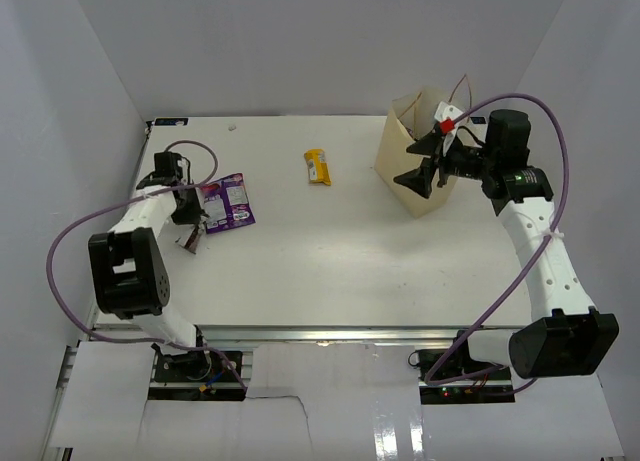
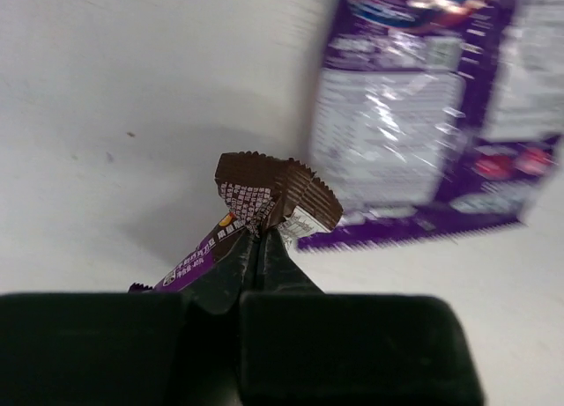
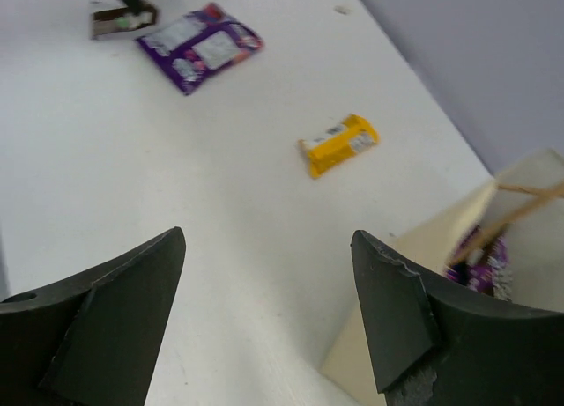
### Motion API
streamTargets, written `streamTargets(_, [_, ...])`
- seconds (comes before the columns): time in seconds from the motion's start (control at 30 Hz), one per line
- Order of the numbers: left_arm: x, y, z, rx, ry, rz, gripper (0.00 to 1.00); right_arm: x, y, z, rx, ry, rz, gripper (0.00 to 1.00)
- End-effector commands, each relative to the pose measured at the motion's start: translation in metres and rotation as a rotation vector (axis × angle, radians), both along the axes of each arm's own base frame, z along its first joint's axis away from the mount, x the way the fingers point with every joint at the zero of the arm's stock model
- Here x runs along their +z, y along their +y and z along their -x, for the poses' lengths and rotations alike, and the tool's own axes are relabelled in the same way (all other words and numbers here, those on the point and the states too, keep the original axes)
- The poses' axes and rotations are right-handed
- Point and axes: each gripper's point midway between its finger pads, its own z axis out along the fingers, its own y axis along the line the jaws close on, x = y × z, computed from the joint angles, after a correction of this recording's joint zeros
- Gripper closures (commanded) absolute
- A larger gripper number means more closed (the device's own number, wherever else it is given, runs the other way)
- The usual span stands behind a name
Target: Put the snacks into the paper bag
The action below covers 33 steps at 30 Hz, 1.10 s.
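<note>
1. Left wrist view: my left gripper point(image 2: 260, 247) is pinched tight on the small purple-and-brown snack bar point(image 2: 269, 195). The fingers are pressed together on the wrapper just behind its crimped brown end, which pokes out past the tips. I judge that this flat end is the easiest part of such thin foil to catch.
2. The bar is at the left of the table point(image 1: 330, 271), low over the surface. I cannot tell whether it is lifted clear.
3. The purple candy pack point(image 2: 423, 115) lies flat just to the bar's right, apart from my fingers. By my reading it is left for a later pick.
4. My right gripper point(image 3: 267, 239) has its fingers wide apart with nothing between them. It hangs at the far right by the mouth of the paper bag point(image 3: 529, 173), the spot where a packet would be let go.
5. The bag stands upright. The right wrist view shows a purple packet point(image 3: 485, 265) inside it, under a twisted handle point(image 3: 520, 203). Anything deeper is hidden.
6. The yellow bar point(image 1: 318, 167) lies on the far middle of the table, well apart from both grippers and outside the bag.
</note>
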Motion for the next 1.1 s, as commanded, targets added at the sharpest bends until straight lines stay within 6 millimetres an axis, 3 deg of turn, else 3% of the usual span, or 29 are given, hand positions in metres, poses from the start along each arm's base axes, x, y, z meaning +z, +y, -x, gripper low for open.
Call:
streamTargets(0.0, [0.067, -0.040, 0.001, -0.036, -0.209, 0.199, 0.97, -0.003, 0.035, 0.069, 0.349, 0.056, -0.069, 0.19])
streamTargets(0.07, [0.085, -0.069, 0.007, -0.073, -0.262, 0.350, 0.98, -0.016, 0.053, 0.089, 0.435, 0.081, -0.059, 0.20])
streamTargets(0.1, [0.104, -0.079, 0.008, -0.095, -0.327, 0.399, 0.98, -0.022, 0.059, 0.094, 0.449, 0.096, -0.050, 0.20])
streamTargets(0.17, [0.112, -0.113, 0.023, -0.126, -0.332, 0.608, 0.99, -0.034, 0.081, 0.110, 0.492, 0.171, -0.044, 0.21])
streamTargets(0.2, [0.118, -0.135, 0.033, -0.193, -0.363, 0.739, 0.99, -0.047, 0.089, 0.101, 0.419, 0.236, -0.034, 0.20])
streamTargets(0.3, [0.135, -0.170, 0.041, -0.189, -0.411, 0.970, 1.00, -0.064, 0.117, 0.083, 0.272, 0.326, -0.060, 0.21])
streamTargets(0.33, [0.122, -0.180, 0.051, -0.170, -0.378, 1.020, 1.00, -0.072, 0.125, 0.079, 0.233, 0.394, -0.085, 0.20])
streamTargets(0.37, [0.136, -0.195, 0.049, -0.183, -0.421, 1.078, 1.00, -0.075, 0.135, 0.079, 0.170, 0.514, -0.134, 0.18])
streamTargets(0.4, [0.139, -0.208, 0.054, -0.194, -0.420, 1.109, 1.00, -0.089, 0.142, 0.075, 0.121, 0.575, -0.147, 0.15])
streamTargets(0.43, [0.137, -0.222, 0.060, -0.169, -0.391, 1.146, 1.00, -0.088, 0.154, 0.076, 0.105, 0.609, -0.180, 0.06])
streamTargets(0.5, [0.143, -0.234, 0.059, -0.177, -0.400, 1.175, 1.00, -0.098, 0.168, 0.073, 0.095, 0.612, -0.185, 0.02])
streamTargets(0.63, [0.148, -0.257, 0.057, -0.156, -0.362, 1.221, 1.00, -0.114, 0.190, 0.074, 0.093, 0.670, -0.183, 0.02])
streamTargets(0.8, [0.160, -0.277, 0.060, -0.164, -0.344, 1.291, 1.00, -0.134, 0.195, 0.066, 0.040, 0.723, -0.174, 0.00])
streamTargets(1.07, [0.163, -0.306, 0.068, -0.201, -0.290, 1.351, 1.00, -0.138, 0.201, 0.065, 0.055, 0.746, -0.178, 0.24])
